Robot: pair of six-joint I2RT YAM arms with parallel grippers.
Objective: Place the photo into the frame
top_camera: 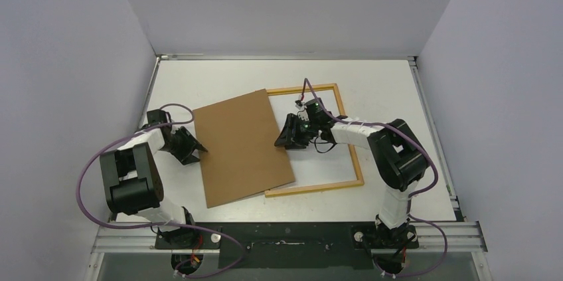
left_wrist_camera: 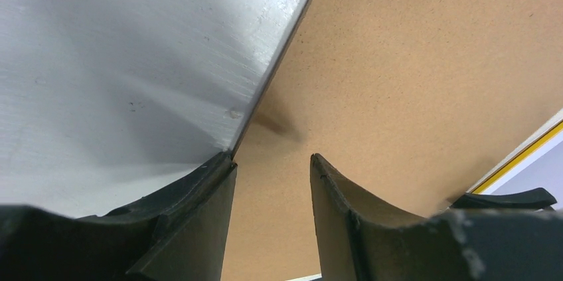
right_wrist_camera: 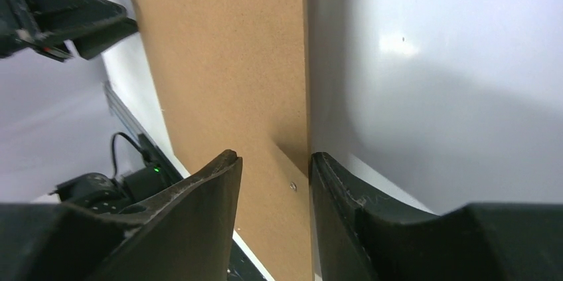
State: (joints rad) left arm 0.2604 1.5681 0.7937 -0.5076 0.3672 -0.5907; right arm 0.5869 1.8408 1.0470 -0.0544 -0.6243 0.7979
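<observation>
brown backing board [top_camera: 242,145]: flat rectangular sheet, lying skewed on the white table [top_camera: 398,95]. its right part overlaps the left side of the frame.

frame [top_camera: 319,188]: thin light-wood rectangle, lying flat right of the table's middle. its left bar is hidden under the board; the far, right and near bars are in view.

left claw [top_camera: 198,150]: low at the board's left edge, fingers spread partway, nothing pinched between them. in the wrist view one fingertip sits right at the edge line and the other over the brown surface.

right claw [top_camera: 284,138]: inside the frame's opening, at the board's right edge. fingers likewise apart, nothing gripped; the edge line runs up into the gap between them.

the two claws face each other across the board. whether their tips touch the board cannot be told.
</observation>
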